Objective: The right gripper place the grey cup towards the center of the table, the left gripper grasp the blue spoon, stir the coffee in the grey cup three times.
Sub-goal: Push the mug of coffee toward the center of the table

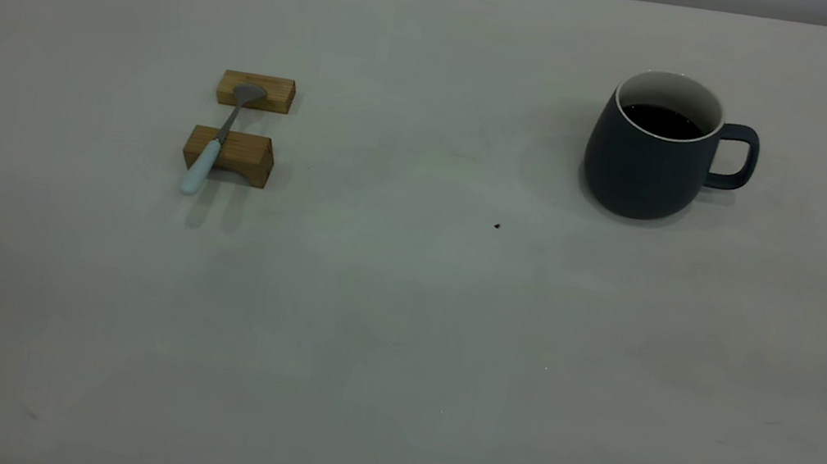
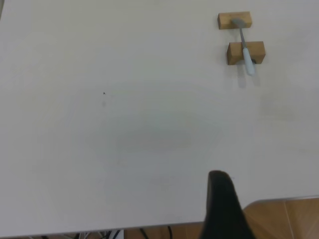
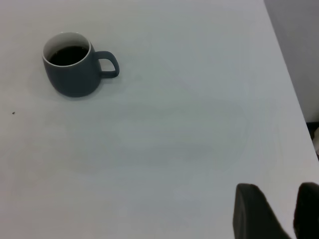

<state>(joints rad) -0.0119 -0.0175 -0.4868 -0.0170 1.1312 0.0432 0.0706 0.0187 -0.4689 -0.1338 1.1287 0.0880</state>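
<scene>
No readable text or markings.

Grey cup (image 1: 644, 165) upright, table (image 1: 395, 345) right; blue spoon (image 1: 215, 147) left.

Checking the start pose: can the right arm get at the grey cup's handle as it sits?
Probably yes. The grey cup stands alone, handle turned to the right side, nothing near it. The right gripper is at the near side of the table, fingers apart.

Right gripper (image 3: 284, 211) hangs with jaws slightly parted; left gripper (image 2: 224, 209) shows only one dark finger.
</scene>
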